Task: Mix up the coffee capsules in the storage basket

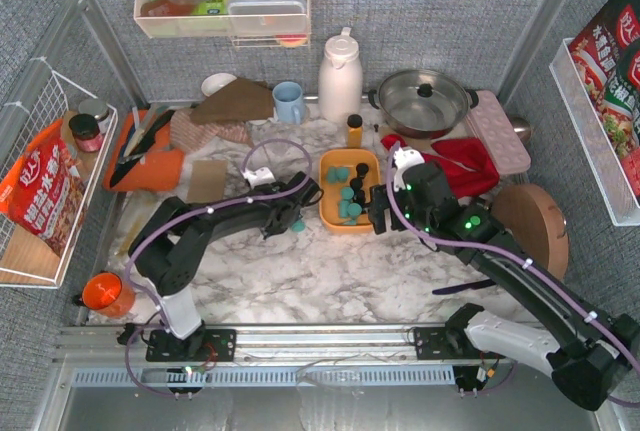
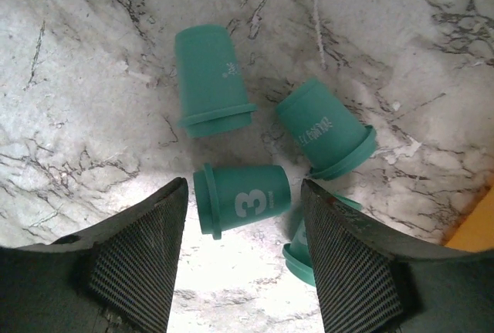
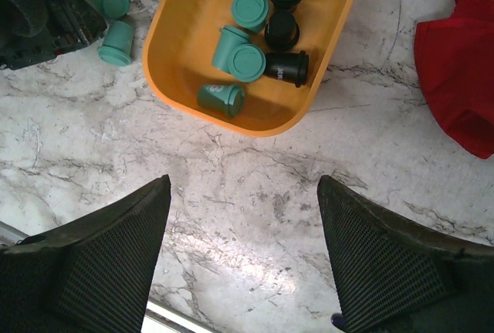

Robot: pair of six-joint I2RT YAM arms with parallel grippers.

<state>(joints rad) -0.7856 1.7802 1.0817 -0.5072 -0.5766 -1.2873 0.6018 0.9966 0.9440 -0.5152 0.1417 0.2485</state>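
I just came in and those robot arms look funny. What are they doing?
The left arm has its jaws open around a teal capsule marked 3, one of several lying on the marble table beside the orange basket. The right arm hovers near the basket, jaws open and empty. More teal and black capsules sit inside.

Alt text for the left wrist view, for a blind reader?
A teal plastic coffee capsule marked 3 lies on its side on the white marble table between the left pincer's open fingers. Three more teal capsules lie nearby, and a corner of the orange plastic storage basket shows at the right edge.
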